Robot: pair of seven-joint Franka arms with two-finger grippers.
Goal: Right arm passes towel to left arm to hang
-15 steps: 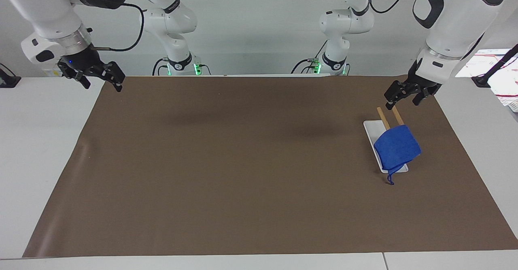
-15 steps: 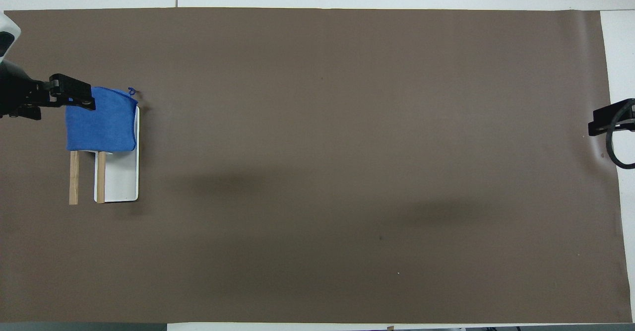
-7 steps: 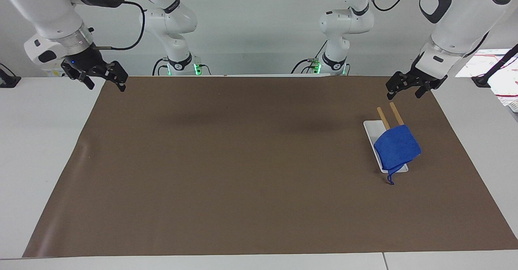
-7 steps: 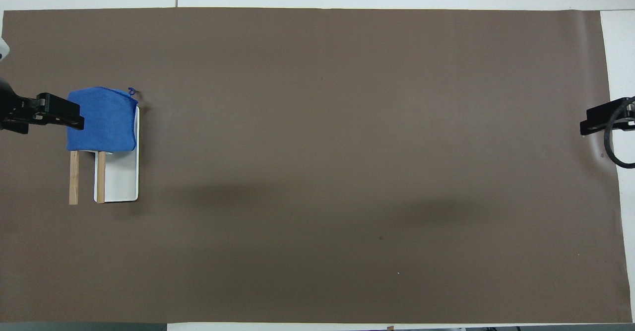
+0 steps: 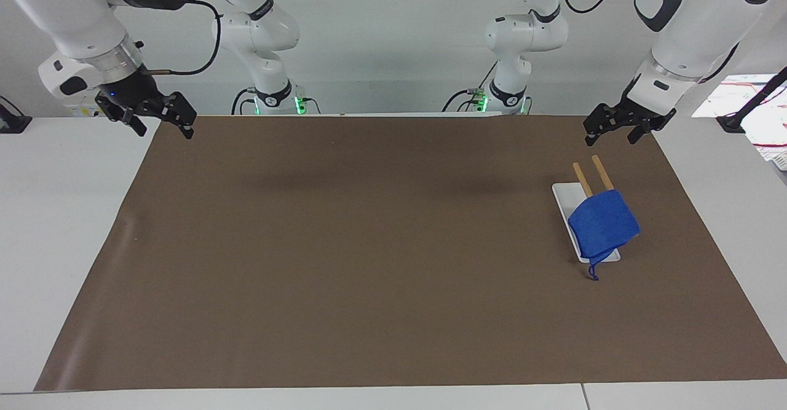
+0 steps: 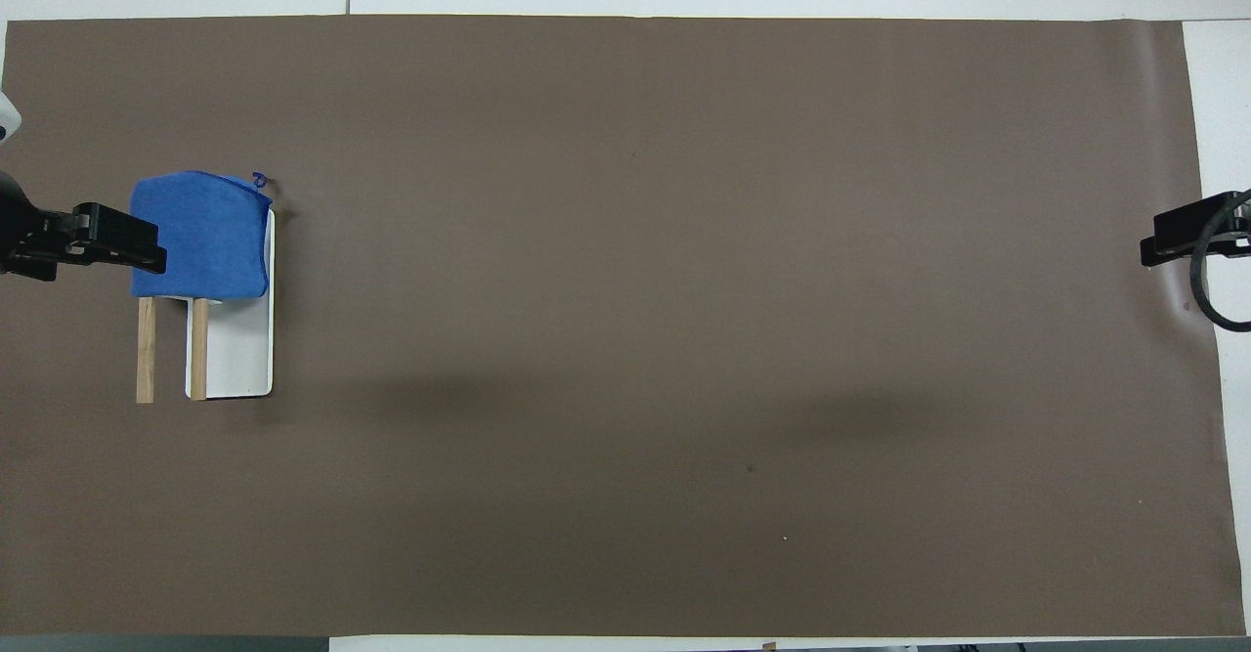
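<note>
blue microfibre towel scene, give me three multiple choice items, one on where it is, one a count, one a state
1. Where is the bright blue microfibre towel?
A. draped over the two wooden rods of the white-based rack
B. flat on the brown mat
C. in the right black two-finger gripper

2. How many wooden rods show?
A. one
B. two
C. four

3. What does the left black two-finger gripper hold?
A. the towel
B. a rod
C. nothing

A: it hangs across both rods.
B: two bare ends stick out beside the towel.
C: it is open and empty, well above the rack.
</note>
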